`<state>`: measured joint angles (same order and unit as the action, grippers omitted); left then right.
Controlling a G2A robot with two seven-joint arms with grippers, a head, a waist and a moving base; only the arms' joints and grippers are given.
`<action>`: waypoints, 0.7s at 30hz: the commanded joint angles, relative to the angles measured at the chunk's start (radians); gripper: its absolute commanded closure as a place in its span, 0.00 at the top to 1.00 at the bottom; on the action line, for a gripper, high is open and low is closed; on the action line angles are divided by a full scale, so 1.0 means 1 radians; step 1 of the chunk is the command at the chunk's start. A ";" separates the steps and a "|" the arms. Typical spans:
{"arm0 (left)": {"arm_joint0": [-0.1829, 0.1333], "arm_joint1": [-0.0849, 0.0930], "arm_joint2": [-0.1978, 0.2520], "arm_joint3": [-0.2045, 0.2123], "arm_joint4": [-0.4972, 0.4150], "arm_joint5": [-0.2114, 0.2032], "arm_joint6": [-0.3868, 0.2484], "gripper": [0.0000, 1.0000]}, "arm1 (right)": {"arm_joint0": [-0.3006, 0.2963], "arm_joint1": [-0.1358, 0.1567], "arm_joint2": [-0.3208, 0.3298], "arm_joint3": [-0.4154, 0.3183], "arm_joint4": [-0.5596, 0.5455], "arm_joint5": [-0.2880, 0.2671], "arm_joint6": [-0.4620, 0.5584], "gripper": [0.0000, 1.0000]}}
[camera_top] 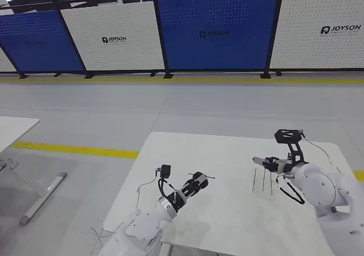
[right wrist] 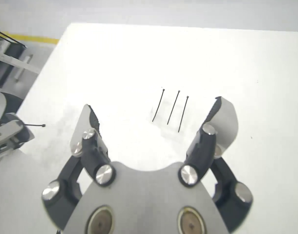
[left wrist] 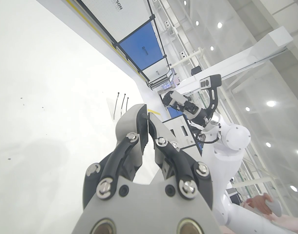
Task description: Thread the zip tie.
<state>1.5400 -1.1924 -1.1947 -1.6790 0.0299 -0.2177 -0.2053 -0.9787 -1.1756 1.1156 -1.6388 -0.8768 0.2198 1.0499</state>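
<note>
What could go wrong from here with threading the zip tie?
1. The left gripper pinches a thin zip tie with its head end sticking out; it could slip or twist when pushed against.
2. The three spare zip ties lie close together on the table by the open right gripper; a grab might catch two or scatter them.

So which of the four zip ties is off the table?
The zip tie clamped in the left hand, its head poking out sideways. The other three lie flat, side by side on the table.
</note>
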 commanded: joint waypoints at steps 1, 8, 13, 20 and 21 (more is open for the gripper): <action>0.000 0.000 0.000 0.000 0.000 0.000 0.000 0.00 | 0.041 -0.007 -0.034 0.052 -0.010 0.011 0.040 1.00; 0.000 0.000 0.000 0.000 0.000 0.000 0.000 0.00 | 0.075 -0.018 -0.069 0.098 -0.005 0.022 0.054 1.00; 0.000 0.000 0.000 0.000 0.000 0.000 0.000 0.00 | 0.075 -0.018 -0.069 0.098 -0.005 0.022 0.054 1.00; 0.000 0.000 0.000 0.000 0.000 0.000 0.000 0.00 | 0.069 -0.018 -0.068 0.097 -0.003 0.016 0.040 1.00; 0.000 0.000 0.000 0.000 0.000 0.000 0.000 0.00 | 0.059 -0.017 -0.063 0.091 0.001 0.001 0.018 1.00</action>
<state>1.5400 -1.1924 -1.1947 -1.6790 0.0299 -0.2177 -0.2053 -0.9105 -1.1932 1.0487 -1.5436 -0.8794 0.2333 1.0926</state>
